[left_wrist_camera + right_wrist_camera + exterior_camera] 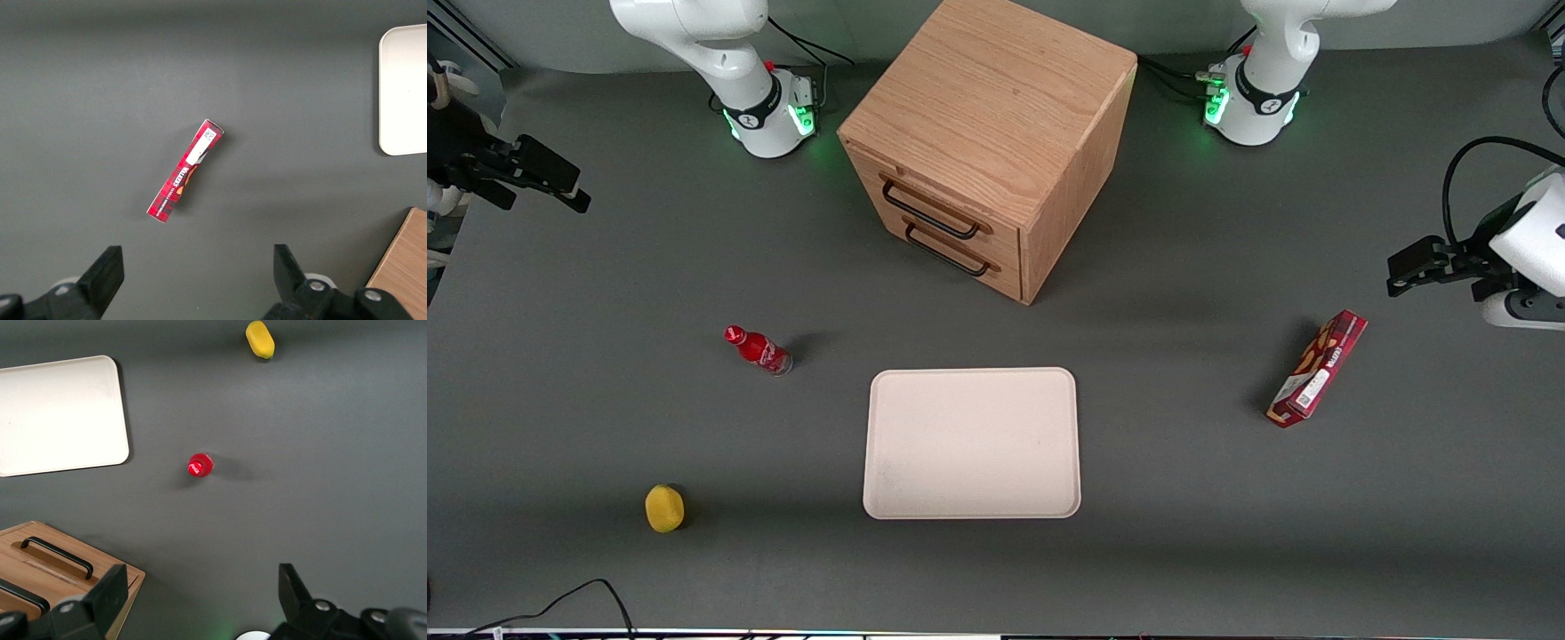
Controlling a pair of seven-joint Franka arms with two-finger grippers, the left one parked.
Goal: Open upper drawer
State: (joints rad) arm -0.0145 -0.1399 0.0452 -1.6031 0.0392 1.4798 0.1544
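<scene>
At the working arm's end of the table, high above the surface, the gripper is held with fingers spread. From it, the shut upper drawer is found at about three o'clock, well apart.

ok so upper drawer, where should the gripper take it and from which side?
Take the upper drawer by its black bar handle, near the middle, coming at the drawer front. The bar stands off the oak face, leaving a gap for a finger, and probably pulls squarely there. The gripper hangs open above the table at the working arm's end, well clear of the cabinet.
</scene>
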